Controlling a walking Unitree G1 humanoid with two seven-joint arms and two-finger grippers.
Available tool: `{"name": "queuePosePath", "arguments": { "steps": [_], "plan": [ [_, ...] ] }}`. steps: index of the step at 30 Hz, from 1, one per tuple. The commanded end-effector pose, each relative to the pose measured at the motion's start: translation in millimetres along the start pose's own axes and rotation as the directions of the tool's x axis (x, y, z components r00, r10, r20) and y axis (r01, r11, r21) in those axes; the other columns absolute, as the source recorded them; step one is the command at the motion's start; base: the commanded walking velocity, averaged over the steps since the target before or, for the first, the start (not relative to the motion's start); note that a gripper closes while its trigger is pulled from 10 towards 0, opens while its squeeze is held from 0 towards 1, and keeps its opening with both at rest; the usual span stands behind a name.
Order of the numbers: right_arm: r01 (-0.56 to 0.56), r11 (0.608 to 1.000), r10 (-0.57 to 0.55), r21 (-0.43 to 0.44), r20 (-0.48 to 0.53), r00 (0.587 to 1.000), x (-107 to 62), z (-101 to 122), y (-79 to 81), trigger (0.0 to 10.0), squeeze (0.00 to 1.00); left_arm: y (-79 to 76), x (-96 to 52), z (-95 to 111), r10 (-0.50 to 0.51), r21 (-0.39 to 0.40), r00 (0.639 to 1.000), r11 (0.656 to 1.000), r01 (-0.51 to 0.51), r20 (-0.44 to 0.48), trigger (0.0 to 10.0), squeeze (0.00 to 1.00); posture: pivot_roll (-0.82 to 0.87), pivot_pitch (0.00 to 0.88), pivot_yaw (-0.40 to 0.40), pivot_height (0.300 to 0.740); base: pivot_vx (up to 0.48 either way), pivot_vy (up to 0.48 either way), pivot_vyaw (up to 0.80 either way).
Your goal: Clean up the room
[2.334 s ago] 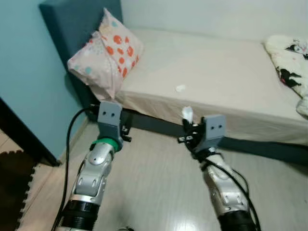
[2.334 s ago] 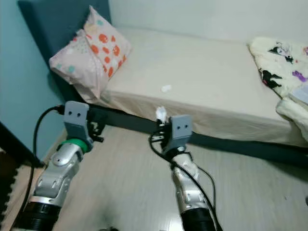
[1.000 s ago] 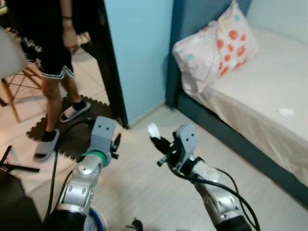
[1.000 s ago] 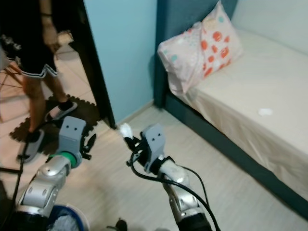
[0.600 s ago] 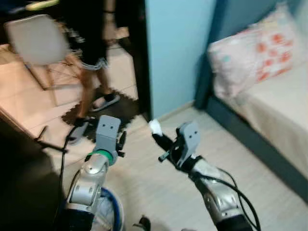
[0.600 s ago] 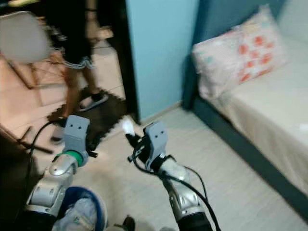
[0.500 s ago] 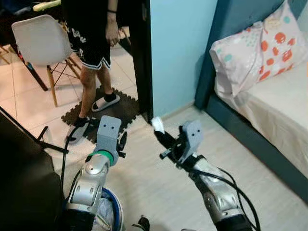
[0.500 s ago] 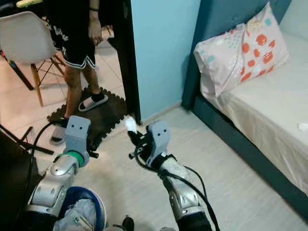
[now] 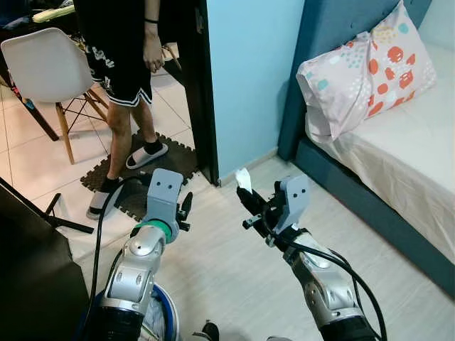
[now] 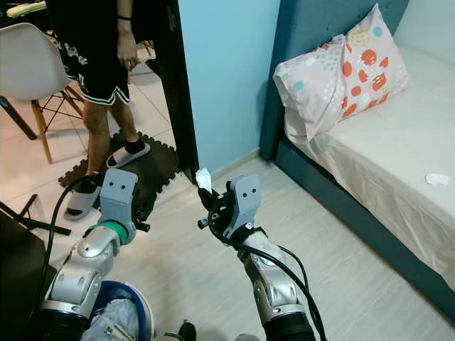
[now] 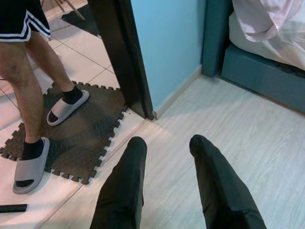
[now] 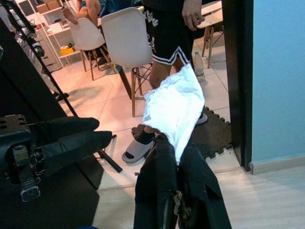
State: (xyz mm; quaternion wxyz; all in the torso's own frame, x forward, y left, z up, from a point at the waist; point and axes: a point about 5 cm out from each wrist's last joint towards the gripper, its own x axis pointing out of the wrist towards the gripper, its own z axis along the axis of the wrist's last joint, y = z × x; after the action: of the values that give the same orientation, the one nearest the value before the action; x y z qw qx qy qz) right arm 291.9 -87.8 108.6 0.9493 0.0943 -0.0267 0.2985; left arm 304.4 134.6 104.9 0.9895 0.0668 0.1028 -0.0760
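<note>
My right gripper (image 9: 249,198) is shut on a crumpled white tissue (image 9: 243,178), held up over the pale wood floor near the doorway; in the right wrist view the tissue (image 12: 175,106) sticks out above the closed fingers (image 12: 176,191). My left gripper (image 11: 167,148) is open and holds nothing, hovering above the floor by the dark foam mat (image 11: 76,129). A blue bin (image 10: 121,312) with waste inside stands at my feet on the left. Another white scrap (image 10: 436,180) lies on the bed.
A person (image 9: 121,64) in black shorts and grey slippers stands on the mat in the doorway. A white chair (image 9: 46,67) is behind them. The dark door frame (image 9: 202,85), teal wall, and bed (image 9: 398,163) with a spotted pillow (image 9: 362,67) are on the right. Dark furniture (image 9: 35,270) is at left.
The camera has swung from the bed towards the doorway, bringing the person, chair and blue bin into view. My right gripper still holds the tissue.
</note>
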Motion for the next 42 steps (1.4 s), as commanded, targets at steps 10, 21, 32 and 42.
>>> {"name": "queuePosePath", "arguments": {
  "steps": [10, 21, 32, 42],
  "plan": [
    [0.007, 0.999, -0.006, 0.033, -0.015, 1.000, -3.2, -4.7, 3.3, 10.0, 0.00, -4.8, -0.2, 6.4, -0.029, 0.010, 0.998, 1.000, 0.029, 0.047, 10.0, 0.00, -0.12, 0.003, 0.094, 0.740, 0.000, 0.000, 0.00],
    [-0.005, 0.999, 0.006, 0.031, -0.025, 1.000, -2.7, -6.3, 5.3, 10.0, 0.00, -5.8, -2.0, 4.8, -0.033, 0.006, 0.998, 0.999, 0.032, 0.049, 10.0, 0.00, -0.11, 0.002, 0.086, 0.740, 0.000, 0.000, 0.00],
    [-0.021, 1.000, 0.020, -0.021, -0.047, 0.999, -1.4, -7.7, 6.2, 10.0, 0.00, -5.4, -2.4, 4.5, -0.031, -0.014, 0.998, 0.999, 0.031, 0.053, 10.0, 0.00, -0.11, 0.000, 0.082, 0.740, 0.000, 0.000, 0.61],
    [-0.023, 1.000, 0.022, -0.011, -0.036, 0.999, 0.4, -5.3, 5.9, 10.0, 0.00, -4.3, -1.3, 4.6, -0.026, -0.011, 0.998, 1.000, 0.026, 0.050, 10.0, 0.00, -0.11, 0.000, 0.085, 0.740, 0.000, 0.000, 0.76]
  ]
}}
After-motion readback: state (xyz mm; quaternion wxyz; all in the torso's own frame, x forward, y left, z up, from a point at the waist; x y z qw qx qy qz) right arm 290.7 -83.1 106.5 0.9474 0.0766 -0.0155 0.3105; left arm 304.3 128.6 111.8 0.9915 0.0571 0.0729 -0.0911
